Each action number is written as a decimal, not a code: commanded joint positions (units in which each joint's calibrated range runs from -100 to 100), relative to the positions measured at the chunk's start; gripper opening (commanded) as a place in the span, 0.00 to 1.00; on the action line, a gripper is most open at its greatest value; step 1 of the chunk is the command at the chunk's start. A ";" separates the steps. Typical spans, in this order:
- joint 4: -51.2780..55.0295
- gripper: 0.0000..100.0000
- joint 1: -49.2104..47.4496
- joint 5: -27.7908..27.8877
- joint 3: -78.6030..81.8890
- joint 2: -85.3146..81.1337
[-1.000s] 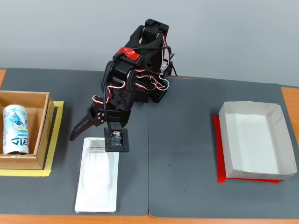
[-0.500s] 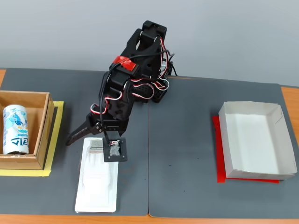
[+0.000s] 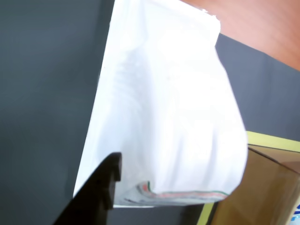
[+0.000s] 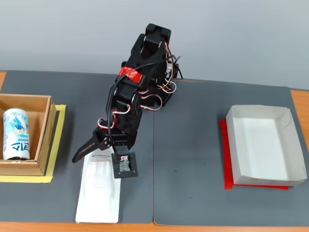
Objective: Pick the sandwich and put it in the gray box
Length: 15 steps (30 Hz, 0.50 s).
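1. My claw (image 4: 91,153) sits low over the far end of the sandwich (image 4: 98,189), near the front-left part of the surface (image 4: 193,159) in the fixed view.
2. Claw state: it is apart. The wrist view shows one dark finger (image 3: 96,192) against the packet's edge; the other finger is hidden.
3. The sandwich (image 3: 164,108) lies flat, running back from the surface's front edge, its printed label end nearest my claw.
4. The gray box (image 4: 285,145) stands near the right edge on a red sheet (image 4: 229,181), well apart from the sandwich.
5. At the left edge, a cardboard box (image 4: 43,140) holds a drink can (image 4: 17,134).
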 commanded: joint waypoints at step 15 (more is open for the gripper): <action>-5.07 0.48 1.32 -1.21 2.50 5.74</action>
